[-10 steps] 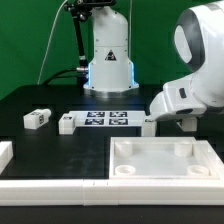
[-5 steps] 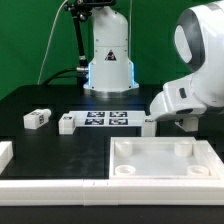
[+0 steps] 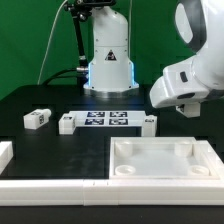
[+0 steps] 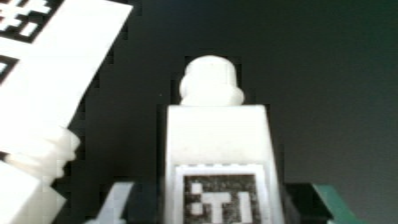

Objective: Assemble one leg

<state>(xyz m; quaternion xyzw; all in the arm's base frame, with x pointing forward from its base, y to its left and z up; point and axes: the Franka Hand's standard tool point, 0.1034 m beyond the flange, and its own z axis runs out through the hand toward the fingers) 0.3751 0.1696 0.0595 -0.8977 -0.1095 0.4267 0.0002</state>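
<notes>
The pincer [image 4: 221,204] clasps the leg [image 4: 217,130], tag showing; marker board [image 3: 106,119] nearby

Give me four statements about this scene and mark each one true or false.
1. The gripper grips a leg that carries a tag. True.
2. The marker board lies on the big panel. False: it lies on the black table, behind the panel.
3. The held leg ends in a rounded peg. True.
4. No other legs are on the table. False: loose legs lie at both ends of the marker board.
</notes>
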